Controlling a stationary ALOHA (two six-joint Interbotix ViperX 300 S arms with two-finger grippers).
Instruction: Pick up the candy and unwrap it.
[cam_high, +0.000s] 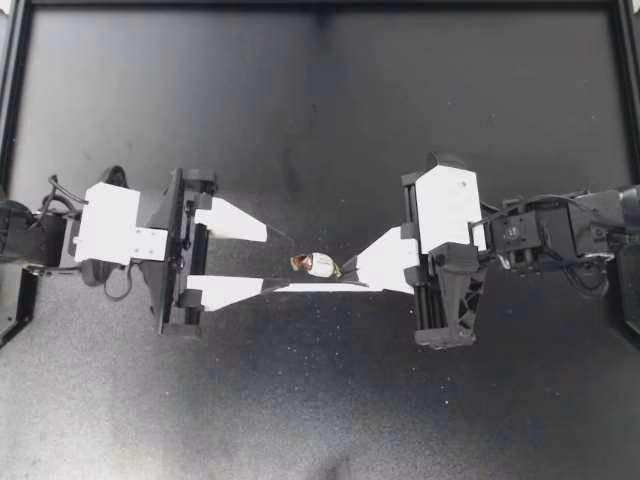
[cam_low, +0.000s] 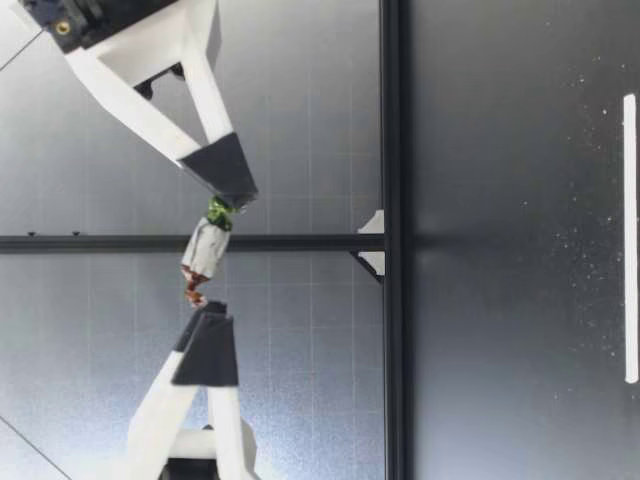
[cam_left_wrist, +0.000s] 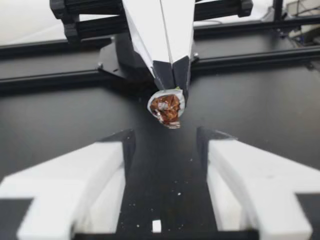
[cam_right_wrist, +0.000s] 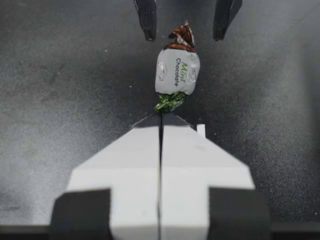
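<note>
At the middle of the black table (cam_high: 320, 110), in the top view, the small candy in a white wrapper with one green and one brown twisted end (cam_high: 320, 265) hangs between the two arms. My right gripper (cam_high: 349, 273) reaches in from 3 o'clock and its fingers are pressed together on the green end (cam_high: 339, 270). My left gripper (cam_high: 278, 262) reaches in from 9 o'clock with its fingers apart. From the left gripper the candy lies at 3 o'clock, and its long axis runs from 9 to 3 o'clock.

In the low view the candy is well above the table and nearly level, the brown end (cam_low: 193, 290) a little higher than the green end. The dark tips of the left gripper are just beside the brown end.

In the left wrist view the candy is straight ahead, at 12 o'clock of the open fingers (cam_left_wrist: 65, 185). It is centred on the gap, with its crumpled brown end toward the camera.

In the right wrist view the two white fingers are closed on the green end, and the white body stands out at 12 o'clock. The left gripper's dark fingertips (cam_right_wrist: 146, 20) stand on both sides of the brown end, apart from it. I judge the next move is to close them on this end and pull toward 9 o'clock.
</note>
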